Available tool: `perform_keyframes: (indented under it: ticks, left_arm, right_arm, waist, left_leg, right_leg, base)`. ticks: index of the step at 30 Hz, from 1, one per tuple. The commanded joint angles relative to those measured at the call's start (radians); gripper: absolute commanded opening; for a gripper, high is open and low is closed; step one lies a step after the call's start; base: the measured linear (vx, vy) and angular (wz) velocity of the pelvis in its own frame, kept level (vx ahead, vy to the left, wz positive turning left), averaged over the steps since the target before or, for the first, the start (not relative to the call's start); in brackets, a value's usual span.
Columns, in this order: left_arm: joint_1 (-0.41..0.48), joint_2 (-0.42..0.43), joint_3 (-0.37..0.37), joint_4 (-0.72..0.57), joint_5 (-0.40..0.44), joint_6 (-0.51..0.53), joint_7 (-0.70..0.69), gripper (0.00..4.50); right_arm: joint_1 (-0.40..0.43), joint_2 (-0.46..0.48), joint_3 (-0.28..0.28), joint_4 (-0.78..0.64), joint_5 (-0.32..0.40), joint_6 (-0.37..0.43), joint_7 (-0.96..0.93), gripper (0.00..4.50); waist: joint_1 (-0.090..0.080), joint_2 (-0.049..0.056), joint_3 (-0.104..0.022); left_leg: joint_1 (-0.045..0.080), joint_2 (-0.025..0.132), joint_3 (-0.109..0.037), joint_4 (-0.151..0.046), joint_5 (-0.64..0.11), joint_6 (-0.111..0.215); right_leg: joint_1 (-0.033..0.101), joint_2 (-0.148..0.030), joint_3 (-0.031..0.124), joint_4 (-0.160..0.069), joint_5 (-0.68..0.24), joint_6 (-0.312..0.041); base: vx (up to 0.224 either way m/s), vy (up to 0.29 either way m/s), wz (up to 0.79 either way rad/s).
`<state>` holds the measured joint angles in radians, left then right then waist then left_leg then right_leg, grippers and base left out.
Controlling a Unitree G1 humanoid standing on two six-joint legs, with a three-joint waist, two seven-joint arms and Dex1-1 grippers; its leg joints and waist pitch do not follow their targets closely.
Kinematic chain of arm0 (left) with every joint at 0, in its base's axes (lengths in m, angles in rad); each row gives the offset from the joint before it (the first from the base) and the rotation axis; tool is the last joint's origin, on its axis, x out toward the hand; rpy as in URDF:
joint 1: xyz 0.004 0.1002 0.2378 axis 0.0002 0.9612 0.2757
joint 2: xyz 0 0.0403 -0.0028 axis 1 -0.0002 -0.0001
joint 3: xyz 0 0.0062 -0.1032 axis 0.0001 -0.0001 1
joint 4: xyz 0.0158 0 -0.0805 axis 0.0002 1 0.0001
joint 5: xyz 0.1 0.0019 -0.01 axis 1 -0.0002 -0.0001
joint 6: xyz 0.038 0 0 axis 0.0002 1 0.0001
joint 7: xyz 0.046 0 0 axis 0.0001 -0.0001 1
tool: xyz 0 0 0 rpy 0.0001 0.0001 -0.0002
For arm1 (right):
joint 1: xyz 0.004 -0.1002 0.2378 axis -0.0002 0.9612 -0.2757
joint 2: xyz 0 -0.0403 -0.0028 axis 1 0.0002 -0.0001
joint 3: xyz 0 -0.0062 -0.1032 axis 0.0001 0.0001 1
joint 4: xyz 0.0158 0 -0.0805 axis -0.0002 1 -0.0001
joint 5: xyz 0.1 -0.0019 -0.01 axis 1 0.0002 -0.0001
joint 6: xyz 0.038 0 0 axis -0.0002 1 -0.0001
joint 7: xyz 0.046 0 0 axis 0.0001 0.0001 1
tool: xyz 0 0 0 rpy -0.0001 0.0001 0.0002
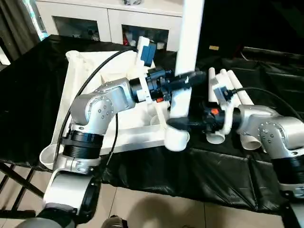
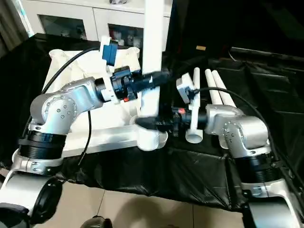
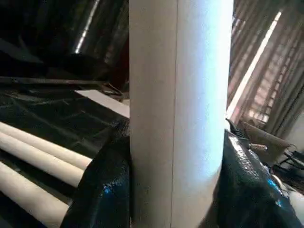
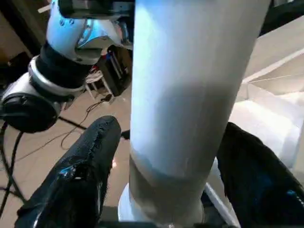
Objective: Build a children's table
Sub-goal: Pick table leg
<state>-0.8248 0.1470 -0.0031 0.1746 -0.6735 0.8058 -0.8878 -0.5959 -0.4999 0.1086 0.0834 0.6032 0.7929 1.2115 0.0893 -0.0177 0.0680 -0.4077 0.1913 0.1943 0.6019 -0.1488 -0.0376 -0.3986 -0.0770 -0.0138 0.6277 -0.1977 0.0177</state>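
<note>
Your left gripper (image 1: 183, 80) clamps the upright leg (image 1: 187, 57) in the air, clear of the tabletop's (image 1: 95, 76) corner socket (image 1: 176, 138). Below it, the right gripper (image 1: 178, 123) straddles the leg, fingers (image 4: 80, 180) apart, not gripping. Keep the leg vertical and close the right gripper on it.

White leg (image 1: 189, 42) upright in left gripper

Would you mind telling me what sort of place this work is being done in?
Probably a furnished indoor room used as a test space: a white cabinet with glass doors behind, a work surface under a black cloth, a tiled floor, and curtains with daylight behind them.
</note>
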Motion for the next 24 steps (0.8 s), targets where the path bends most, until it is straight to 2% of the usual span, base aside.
perform_keyframes:
  ticks: [1,6,13,18,24]
  left_arm:
    - [-0.016,0.002,-0.008,-0.009,-0.013,0.007,-0.014,1.85]
    - [-0.012,0.005,-0.01,-0.024,-0.034,0.027,-0.043,1.85]
    - [-0.006,-0.007,-0.009,-0.031,-0.053,0.037,-0.052,1.85]
    - [-0.004,-0.02,-0.002,-0.034,-0.058,0.041,-0.044,1.85]
    - [-0.002,-0.02,-0.007,-0.032,-0.06,0.039,-0.044,1.85]
  right_arm:
    - [-0.019,-0.015,0.015,0.004,-0.009,-0.01,0.02,3.39]
    - [-0.02,-0.014,0.024,0.01,-0.01,-0.009,0.035,3.39]
    - [-0.021,-0.007,0.031,0.015,0.001,0.002,0.05,3.39]
    - [-0.018,0.001,0.036,0.017,0.003,0.005,0.054,2.86]
    - [-0.014,0.006,0.038,0.015,0.002,0.01,0.056,2.33]
  waist:
    - [0.001,-0.006,-0.081]
    - [0.002,-0.008,-0.084]
    - [0.002,-0.007,-0.084]
    - [0.002,-0.008,-0.084]
    - [0.002,-0.005,-0.085]
  left_leg:
    - [0.037,0.028,-0.011,-0.061,-0.176,0.002]
    - [0.035,0.027,-0.01,-0.058,-0.15,0.017]
    - [0.036,0.028,-0.01,-0.057,-0.162,0.016]
    - [0.035,0.028,-0.01,-0.056,-0.151,0.023]
    - [0.036,0.028,-0.011,-0.056,-0.151,0.021]
  right_leg:
    - [0.044,-0.046,0.019,-0.07,-0.101,-0.249]
    - [0.045,-0.045,0.019,-0.065,-0.062,-0.263]
    - [0.045,-0.045,0.018,-0.066,-0.077,-0.265]
    - [0.046,-0.045,0.018,-0.066,-0.069,-0.265]
    - [0.046,-0.044,0.018,-0.064,-0.06,-0.267]
  base:
    - [0.0,0.0,0.0]
    - [0.0,0.0,0.0]
    - [0.0,0.0,0.0]
    - [0.0,0.0,0.0]
    - [0.0,0.0,0.0]
